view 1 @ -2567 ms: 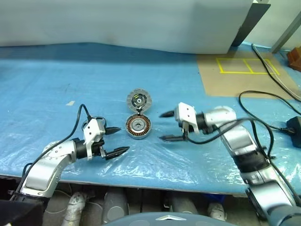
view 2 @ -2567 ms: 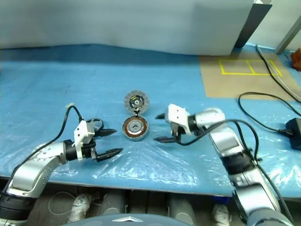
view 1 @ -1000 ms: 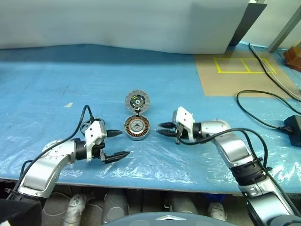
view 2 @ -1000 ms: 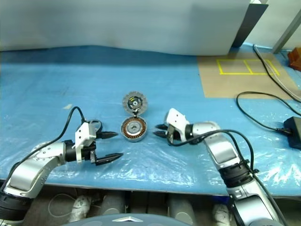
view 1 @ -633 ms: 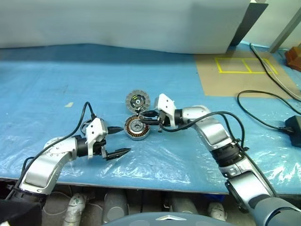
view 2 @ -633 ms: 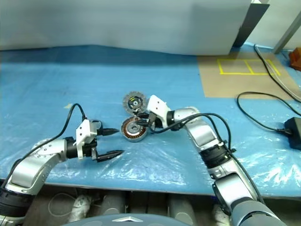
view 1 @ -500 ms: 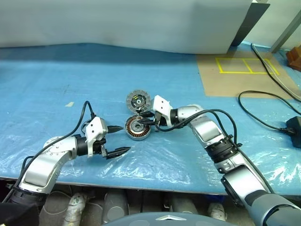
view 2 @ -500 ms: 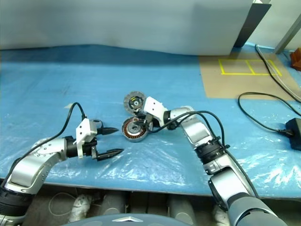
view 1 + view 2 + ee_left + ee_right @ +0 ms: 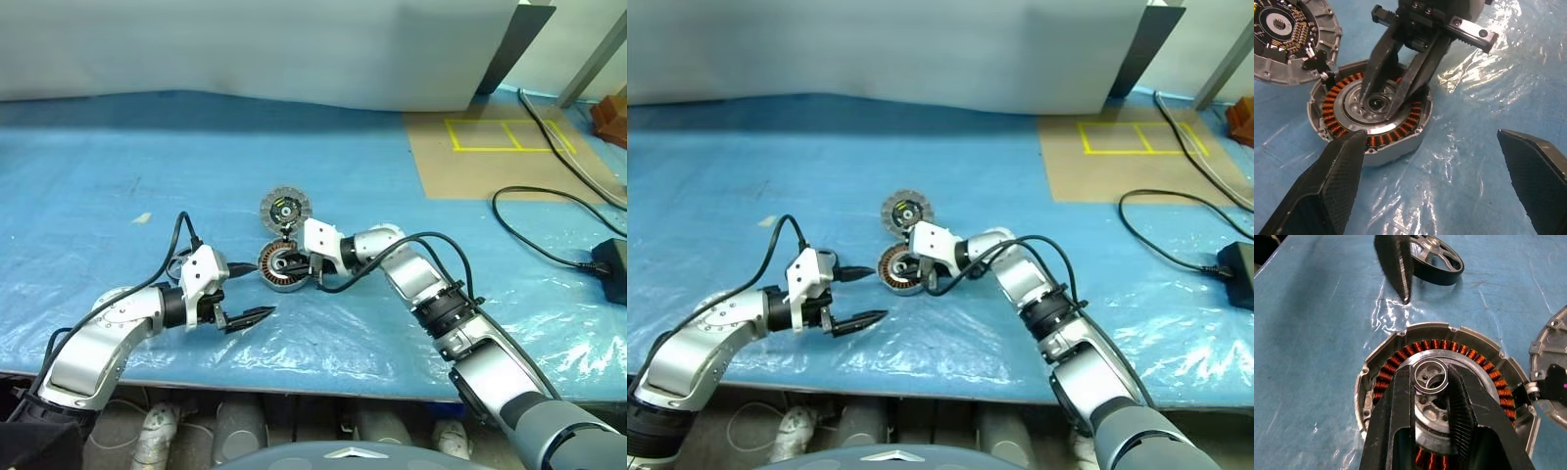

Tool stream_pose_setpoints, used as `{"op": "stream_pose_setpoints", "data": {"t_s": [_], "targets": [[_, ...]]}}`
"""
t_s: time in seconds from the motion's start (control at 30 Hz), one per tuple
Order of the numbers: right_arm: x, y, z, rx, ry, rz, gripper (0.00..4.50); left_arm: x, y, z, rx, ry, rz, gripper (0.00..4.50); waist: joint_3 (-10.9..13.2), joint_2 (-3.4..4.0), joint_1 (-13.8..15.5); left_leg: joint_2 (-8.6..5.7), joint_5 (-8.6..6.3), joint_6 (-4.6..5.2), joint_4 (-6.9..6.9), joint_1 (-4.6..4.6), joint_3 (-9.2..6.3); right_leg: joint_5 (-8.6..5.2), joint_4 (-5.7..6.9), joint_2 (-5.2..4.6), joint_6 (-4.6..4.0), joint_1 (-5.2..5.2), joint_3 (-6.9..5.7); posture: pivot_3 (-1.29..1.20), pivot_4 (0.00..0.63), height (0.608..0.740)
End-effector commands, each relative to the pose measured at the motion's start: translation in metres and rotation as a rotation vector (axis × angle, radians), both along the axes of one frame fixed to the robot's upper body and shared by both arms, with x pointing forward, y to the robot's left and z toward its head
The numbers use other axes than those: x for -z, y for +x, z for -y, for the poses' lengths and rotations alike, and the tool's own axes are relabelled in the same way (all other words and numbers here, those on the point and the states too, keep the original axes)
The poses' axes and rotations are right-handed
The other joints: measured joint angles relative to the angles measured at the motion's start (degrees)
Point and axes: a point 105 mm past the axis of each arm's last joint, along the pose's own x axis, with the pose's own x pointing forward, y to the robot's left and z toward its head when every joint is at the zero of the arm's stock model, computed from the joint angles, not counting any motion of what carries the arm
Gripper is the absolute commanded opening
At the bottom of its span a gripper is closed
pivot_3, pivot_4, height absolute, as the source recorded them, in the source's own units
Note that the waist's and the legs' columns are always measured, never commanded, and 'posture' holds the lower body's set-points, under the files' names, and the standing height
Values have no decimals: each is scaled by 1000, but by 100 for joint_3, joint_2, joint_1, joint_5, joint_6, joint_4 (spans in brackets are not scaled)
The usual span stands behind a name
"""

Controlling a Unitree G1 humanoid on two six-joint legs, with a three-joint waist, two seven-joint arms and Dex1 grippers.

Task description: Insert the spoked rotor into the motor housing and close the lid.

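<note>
Right hand [image 9: 1436, 382]: we swung it in over the motor housing [image 9: 287, 266], nearly clenched round its hub.
Left hand [image 9: 247, 292]: released.
Spoked rotor [image 9: 1436, 258]: uninserted.

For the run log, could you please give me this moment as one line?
right gripper: nearly shut, tips at housing centre | left gripper: open, beside housing | rotor: on table | lid: open

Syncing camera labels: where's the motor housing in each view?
Left eye: motor housing just left of picture centre.
Right eye: motor housing left of centre.
Left wrist: motor housing seen from above, copper ring showing.
Right wrist: motor housing close up, copper ring showing.
Shared landmark: the lid, lying right beside it.
</note>
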Motion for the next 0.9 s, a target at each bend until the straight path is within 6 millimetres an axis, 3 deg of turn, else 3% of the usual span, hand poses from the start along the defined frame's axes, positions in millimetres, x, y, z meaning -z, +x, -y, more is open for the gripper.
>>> {"op": "stream_pose_setpoints", "data": {"t_s": [0.03,0.23,0.57,0.9], "targets": [[-8,9,4,19,5,51,570,-6,3,-3,-6,5,46,4500,0,0,13,0,0,0,2,0,0,0,1,0,0,1,0,0,150,740],[-19,5,5,-15,30,36,570,2,1,-5,-7,5,40,4500,0,0,11,1,0,0,8,-2,0,0,2,0,0,2,-1,0,150,740],[-9,1,2,-9,21,13,570,8,0,-6,-6,11,38,4500,0,0,11,3,0,0,8,-2,0,0,4,0,0,1,-1,0,150,740],[-16,6,8,22,40,18,570,8,-1,-3,1,8,32,4500,0,0,12,2,0,0,8,-2,0,0,4,0,0,0,-1,0,150,740]]}}
